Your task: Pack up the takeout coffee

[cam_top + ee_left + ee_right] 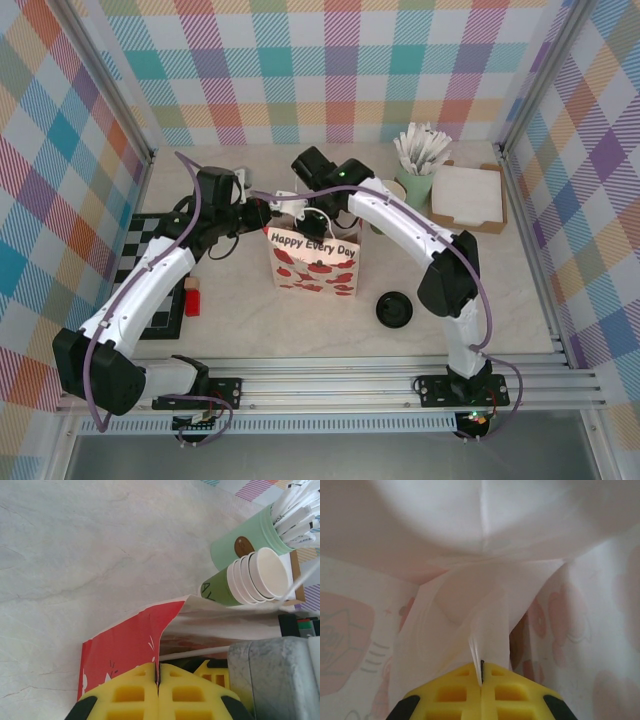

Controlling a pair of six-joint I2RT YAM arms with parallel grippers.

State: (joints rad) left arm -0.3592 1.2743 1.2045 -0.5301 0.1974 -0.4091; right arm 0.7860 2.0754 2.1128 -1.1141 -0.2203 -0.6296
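Two claws: both clenched, the left one on the bag's left rim, the right one on a thin white wrapping inside it.
Left claw: pads shut flat on the red edge of the bag, gripping paper alone.
Right claw: pinching a thin white wrapping inside the bag, with nothing else between the pads.
Bag: upright mid-table, its mouth held by the left grip only.
Coffee: its place cannot be told; it may sit inside the bag or behind the right arm.
Stack: lidless cups just right of the bag, close beside the tall cup of stirrers.
Lid: loose on the table, near and right of the bag.
Risk, tear: pulling the rim too hard could rip the thin paper or slip a pinch, since the left grip holds only an edge.
Risk, tip: raising one side alone would tilt the bag, and a lean to the right side would knock the stack.
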